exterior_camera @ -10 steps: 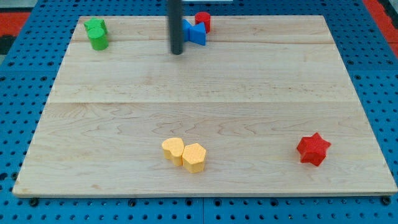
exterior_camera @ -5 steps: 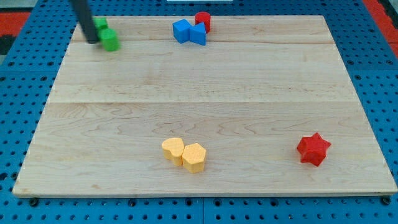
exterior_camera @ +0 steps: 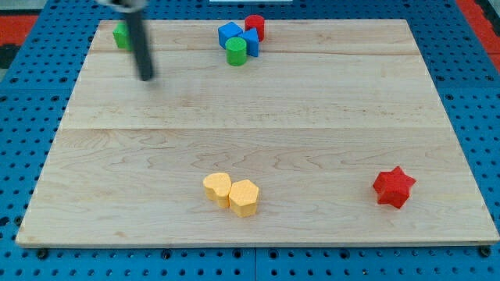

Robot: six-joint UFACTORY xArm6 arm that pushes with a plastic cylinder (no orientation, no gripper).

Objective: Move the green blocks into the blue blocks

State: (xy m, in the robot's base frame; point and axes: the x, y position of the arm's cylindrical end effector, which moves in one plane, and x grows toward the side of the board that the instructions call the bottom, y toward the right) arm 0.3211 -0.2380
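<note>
With no claw to report, my tip (exterior_camera: 146, 76) passes upper left beside the edge-hugging green block (exterior_camera: 120, 35), while the green cylinder (exterior_camera: 236, 51) has newly reached the blue blocks (exterior_camera: 237, 36) at the top edge.

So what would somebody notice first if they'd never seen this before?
Probably the dark rod leaning in at the view's top left, my tip passing over bare wood just below and to the right of a green block. Next, the tight cluster at the top centre: a green cylinder pressed against the blue blocks, with a red cylinder behind.
</note>
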